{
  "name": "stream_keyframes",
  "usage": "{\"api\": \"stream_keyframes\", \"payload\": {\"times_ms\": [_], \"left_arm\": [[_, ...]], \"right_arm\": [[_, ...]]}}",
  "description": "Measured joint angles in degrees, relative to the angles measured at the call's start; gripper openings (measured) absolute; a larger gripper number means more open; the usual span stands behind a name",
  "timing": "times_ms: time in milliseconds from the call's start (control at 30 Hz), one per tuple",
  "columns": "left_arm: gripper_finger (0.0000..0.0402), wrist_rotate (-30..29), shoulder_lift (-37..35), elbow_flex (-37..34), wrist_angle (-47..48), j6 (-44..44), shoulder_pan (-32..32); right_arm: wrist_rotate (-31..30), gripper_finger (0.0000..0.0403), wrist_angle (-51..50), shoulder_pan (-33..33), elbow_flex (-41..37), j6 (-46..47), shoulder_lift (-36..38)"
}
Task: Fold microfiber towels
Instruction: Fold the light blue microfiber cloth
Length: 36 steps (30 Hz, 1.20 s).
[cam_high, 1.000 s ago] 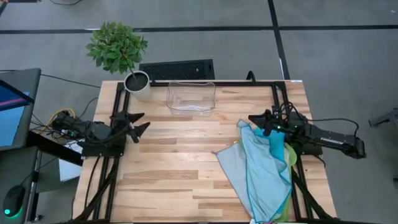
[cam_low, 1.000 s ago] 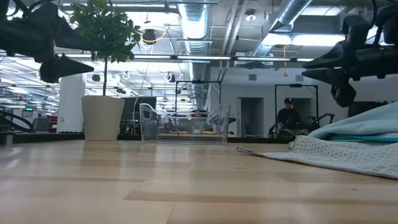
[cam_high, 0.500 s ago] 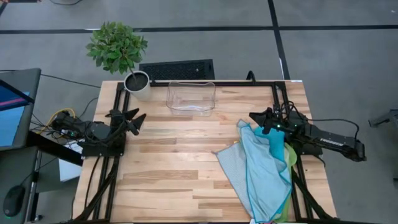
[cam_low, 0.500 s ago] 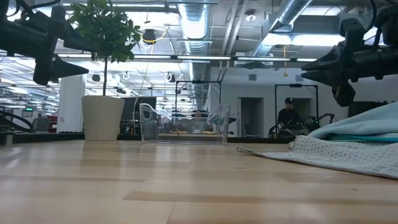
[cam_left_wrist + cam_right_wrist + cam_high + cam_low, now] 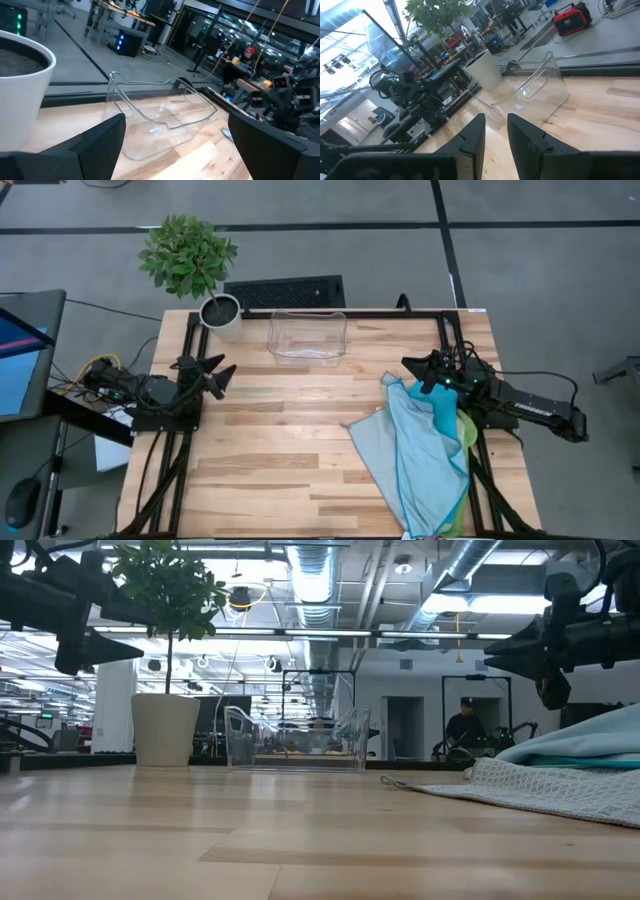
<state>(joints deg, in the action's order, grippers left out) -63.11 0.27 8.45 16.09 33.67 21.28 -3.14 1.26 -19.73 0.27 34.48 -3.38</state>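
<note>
A heap of microfiber towels (image 5: 420, 450) lies at the table's right side: a light blue one on top, with teal (image 5: 445, 412) and lime green (image 5: 467, 430) below it. The heap's near end reaches the table's near edge. In the low view the heap (image 5: 560, 780) rests flat on the wood. My right gripper (image 5: 408, 367) hovers above the heap's far end; its fingers (image 5: 496, 117) are open by a narrow gap and empty. My left gripper (image 5: 212, 370) hovers at the table's left edge, wide open (image 5: 175, 120) and empty.
A clear plastic bin (image 5: 307, 338) stands at the far middle of the table. A white pot with a green plant (image 5: 221, 312) stands at the far left corner. Bare wood (image 5: 280, 440) lies between the arms. A person (image 5: 462, 725) shows far off in the room.
My left gripper has turned about its wrist and moved a little toward the table's far side, staying open. The towels have not moved.
</note>
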Motion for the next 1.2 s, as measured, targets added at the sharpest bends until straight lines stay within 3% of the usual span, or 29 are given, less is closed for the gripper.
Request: {"api": "stream_keyframes", "payload": {"times_ms": [433, 600, 933, 1200], "left_arm": [[0.0345, 2.41, 0.0, 0.02, 0.32, -0.87, 0.02], [0.0345, 1.53, -0.02, 0.04, -7.48, -1.79, 0.0], [0.0345, 20.31, -0.02, 0.07, -27.33, -5.62, 0.02], [0.0345, 19.76, 0.0, 0.07, -28.21, -4.54, 0.02]], "right_arm": [[0.38, 0.0107, 0.21, 0.2, -0.02, -3.1, 0.0], [1.47, 0.0107, 3.5, 0.31, 1.74, -2.63, -0.04], [2.06, 0.0107, 5.25, 2.84, 6.93, -2.9, 0.0], [1.96, 0.0107, 5.04, 5.75, 7.52, 0.18, -0.01]]}}
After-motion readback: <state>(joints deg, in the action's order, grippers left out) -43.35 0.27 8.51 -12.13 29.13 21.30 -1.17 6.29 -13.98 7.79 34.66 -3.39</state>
